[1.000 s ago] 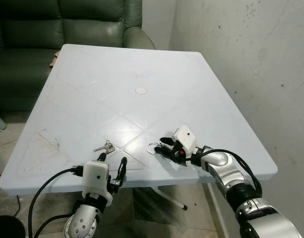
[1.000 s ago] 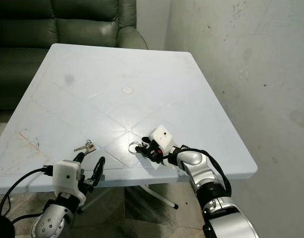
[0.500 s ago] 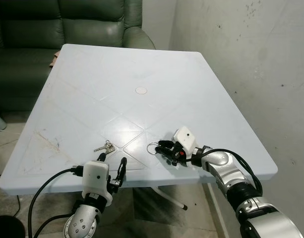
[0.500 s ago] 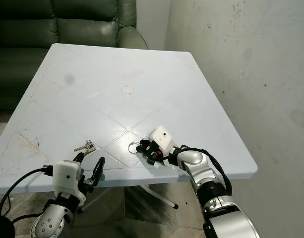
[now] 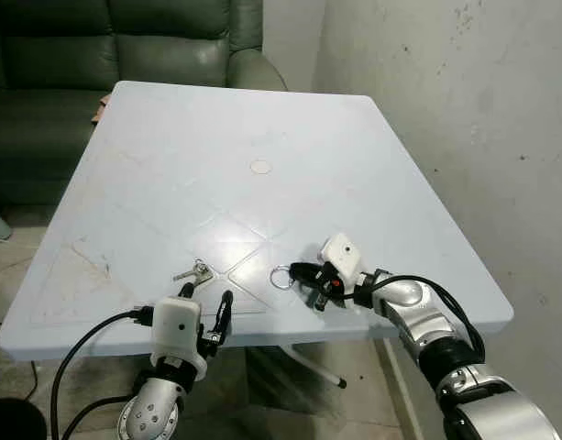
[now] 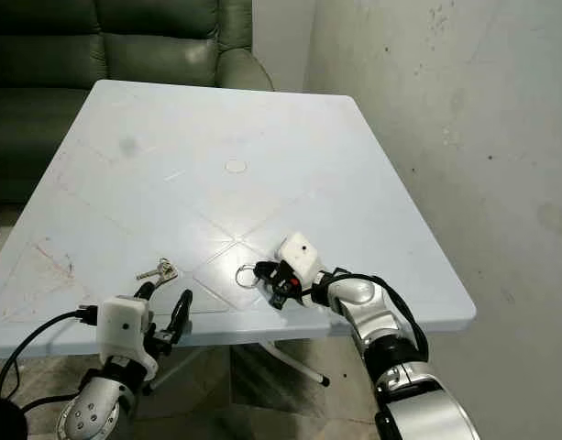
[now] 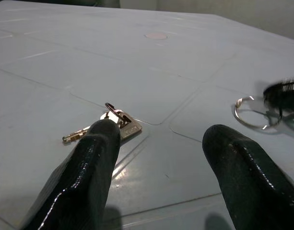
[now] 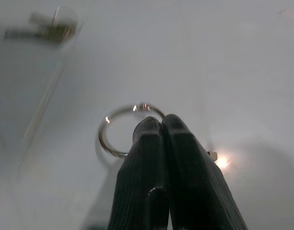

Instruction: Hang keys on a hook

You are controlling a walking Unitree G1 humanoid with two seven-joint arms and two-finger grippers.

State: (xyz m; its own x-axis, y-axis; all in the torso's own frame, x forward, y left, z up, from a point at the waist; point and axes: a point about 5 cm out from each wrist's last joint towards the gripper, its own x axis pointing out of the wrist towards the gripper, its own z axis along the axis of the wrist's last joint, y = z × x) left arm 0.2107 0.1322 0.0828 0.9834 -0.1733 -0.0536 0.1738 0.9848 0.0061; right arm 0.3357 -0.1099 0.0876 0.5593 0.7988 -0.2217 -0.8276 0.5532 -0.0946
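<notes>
light: even, soft, moderately bright | head views: sharp | right wrist: blurred, small glare spot | shadows: faint

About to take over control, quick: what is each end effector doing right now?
Left end effector: open, holding nothing, fingers just short of the keys.
Right end effector: fingers shut, tips at the key ring; a grip on it cannot be told.

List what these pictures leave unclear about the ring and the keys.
- Ring: right wrist view, the shut fingers of the right gripper cover its near edge, so a pinch on it cannot be told.
- Keys: left wrist view, one finger of the open left gripper hides part.
- Keys in the right wrist view: blurred.
</notes>
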